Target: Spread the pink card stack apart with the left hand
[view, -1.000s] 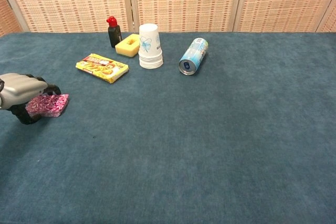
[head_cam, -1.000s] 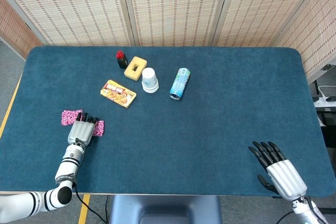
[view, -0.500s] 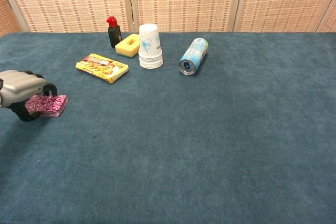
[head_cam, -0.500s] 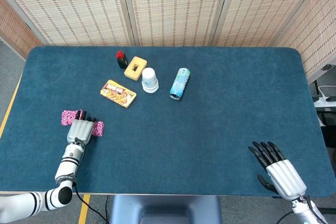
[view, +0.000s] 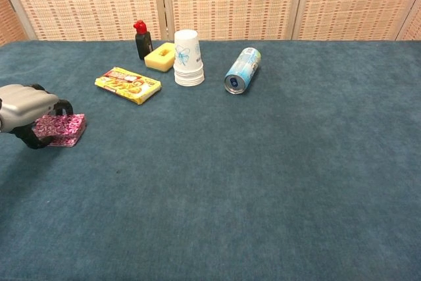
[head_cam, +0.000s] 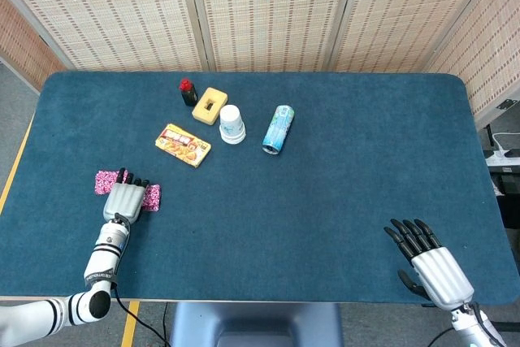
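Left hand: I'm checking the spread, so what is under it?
Under the left hand lies the pink card stack; pink shows on both sides of it on the blue table. The middle cards are covered, so their spread cannot be seen.

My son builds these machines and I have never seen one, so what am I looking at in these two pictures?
A robot with two arms, each ending in a humanlike hand, sits at a table covered in dark blue cloth. One picture looks down from its head, the other looks forward from its chest. The left hand rests over a pink patterned card stack, which shows on both sides of it. The right hand lies apart with fingers spread, holding nothing. Further back are a small dark bottle with a red cap, a yellow sponge block, stacked white paper cups, a yellow snack box and a light blue can on its side.
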